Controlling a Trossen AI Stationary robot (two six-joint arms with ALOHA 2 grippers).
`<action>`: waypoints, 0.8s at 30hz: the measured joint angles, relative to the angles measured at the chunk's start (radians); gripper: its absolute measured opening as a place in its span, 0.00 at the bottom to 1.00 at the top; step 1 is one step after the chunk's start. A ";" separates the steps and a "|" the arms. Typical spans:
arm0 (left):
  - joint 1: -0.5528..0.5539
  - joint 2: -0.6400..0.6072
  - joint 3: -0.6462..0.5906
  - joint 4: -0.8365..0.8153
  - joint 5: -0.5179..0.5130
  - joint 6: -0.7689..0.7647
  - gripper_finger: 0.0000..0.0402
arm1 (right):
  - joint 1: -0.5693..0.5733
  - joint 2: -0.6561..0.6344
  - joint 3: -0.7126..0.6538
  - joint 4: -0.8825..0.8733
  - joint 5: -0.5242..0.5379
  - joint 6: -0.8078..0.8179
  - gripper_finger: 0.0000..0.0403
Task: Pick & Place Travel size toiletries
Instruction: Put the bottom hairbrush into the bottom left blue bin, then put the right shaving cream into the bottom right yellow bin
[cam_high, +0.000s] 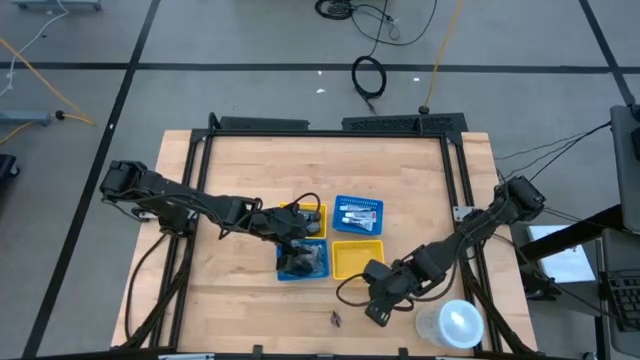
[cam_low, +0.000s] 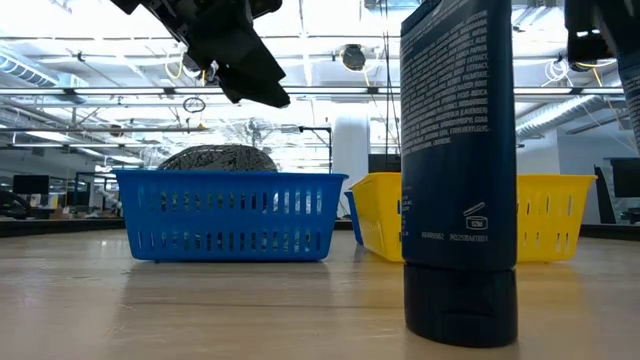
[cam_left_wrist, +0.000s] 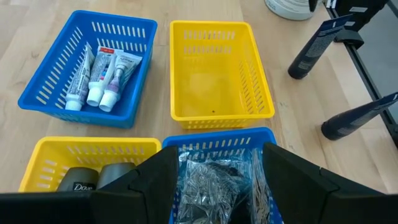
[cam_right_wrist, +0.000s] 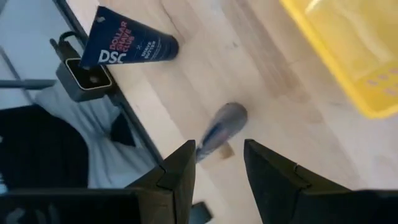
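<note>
At the bottom middle of the left wrist view, the left pincer is hanging with its fingers spread and nothing between them. Directly beneath it we are seeing a blue tray of crinkled clear packets, and just beside that, at the lower left, a yellow tray holding dark oval things. The travel size toiletries are lying side by side in another blue tray at the upper left, caps pointing toward the camera. An empty yellow tray is sitting next to them.

In our judgement, we are lining up for the next pick. To do it well, we are wanting to carry the right pincer over to the dark tubes standing on the table, turn the fingers across one tube's body instead of along it, and come down clear of the tray walls. Either tube looks easy, since the tubes are standing apart from one another.

Low in the high view, the right pincer is moving over the table, also spread and empty.
</note>
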 joint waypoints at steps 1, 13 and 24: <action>0.000 0.000 0.000 0.000 0.000 0.000 0.57 | -0.001 0.006 0.000 0.004 -0.007 0.018 0.32; 0.000 0.000 0.000 0.000 0.000 0.007 0.57 | 0.000 0.036 0.000 0.033 -0.025 0.059 0.32; 0.000 0.000 0.000 0.000 0.001 0.008 0.57 | 0.000 0.036 -0.001 0.038 -0.026 0.063 0.32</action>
